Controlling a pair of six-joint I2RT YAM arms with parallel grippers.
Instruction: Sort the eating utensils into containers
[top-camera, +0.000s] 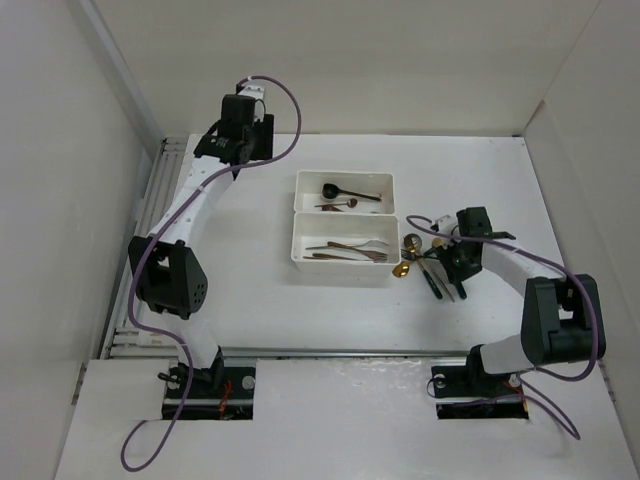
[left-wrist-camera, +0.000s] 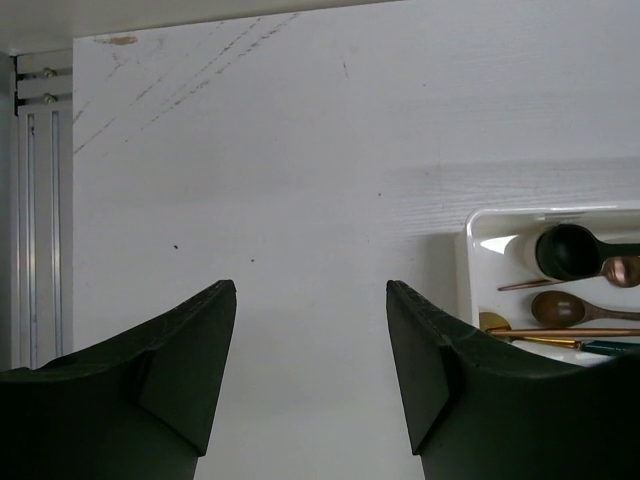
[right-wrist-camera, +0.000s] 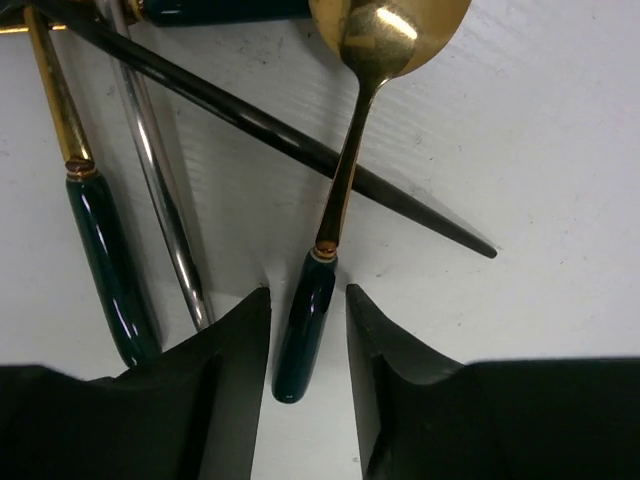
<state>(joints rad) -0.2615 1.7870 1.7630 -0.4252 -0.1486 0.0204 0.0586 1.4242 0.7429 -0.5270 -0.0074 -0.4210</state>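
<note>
One gold spoon (right-wrist-camera: 385, 30), probably light, stiff, slick: grab its green handle (right-wrist-camera: 305, 330). Lower-middle, the right gripper (right-wrist-camera: 307, 295) straddles it, fingers slightly apart, not pinching; the left gripper (left-wrist-camera: 310, 300) gapes empty.

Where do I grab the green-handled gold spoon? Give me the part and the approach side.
Grip the dark green handle of the gold spoon, from straight above, fingers across its width. It lies flat on the table with bare surface on both sides, while the thin stem crosses a black utensil. The right gripper straddles that handle, jaws open.
</note>
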